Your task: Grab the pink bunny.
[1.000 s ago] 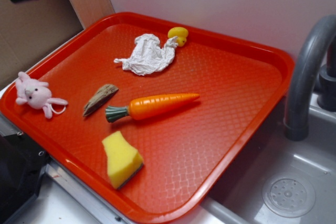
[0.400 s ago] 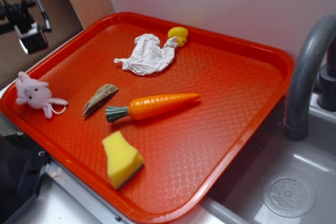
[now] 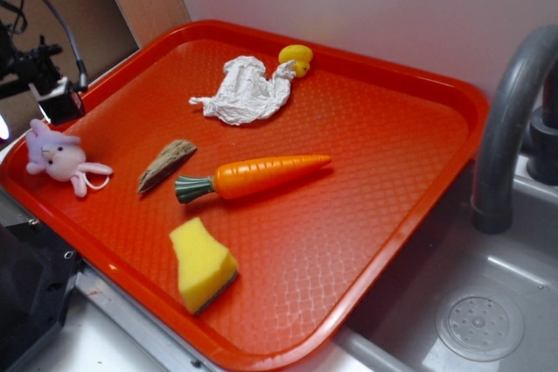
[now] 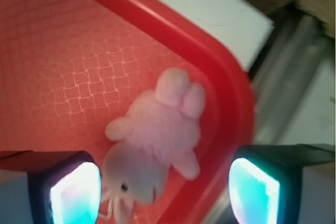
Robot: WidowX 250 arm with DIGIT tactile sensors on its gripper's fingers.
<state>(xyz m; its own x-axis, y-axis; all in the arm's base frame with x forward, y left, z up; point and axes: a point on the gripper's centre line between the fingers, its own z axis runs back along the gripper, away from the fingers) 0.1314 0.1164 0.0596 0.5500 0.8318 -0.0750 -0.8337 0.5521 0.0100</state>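
The pink bunny [image 3: 59, 158] lies against the left rim of the red tray [image 3: 384, 198], its looped string trailing to the right. In the wrist view the pink bunny [image 4: 157, 145] fills the middle, head toward the bottom, between and below my two fingers. My gripper [image 3: 54, 104] hangs just above and behind the bunny at the left edge of the exterior view. The gripper [image 4: 165, 195] is open, its pads wide apart on either side of the bunny's head, touching nothing.
On the tray lie a white paper wad [image 3: 246, 90], a yellow duck toy [image 3: 296, 58], a brown wedge [image 3: 166, 164], an orange carrot [image 3: 253, 176] and a yellow sponge [image 3: 202, 265]. A grey faucet [image 3: 510, 128] and sink [image 3: 479, 324] stand at the right.
My gripper has come down from the upper left corner to just above the bunny. The bunny and the other things on the tray have not moved.
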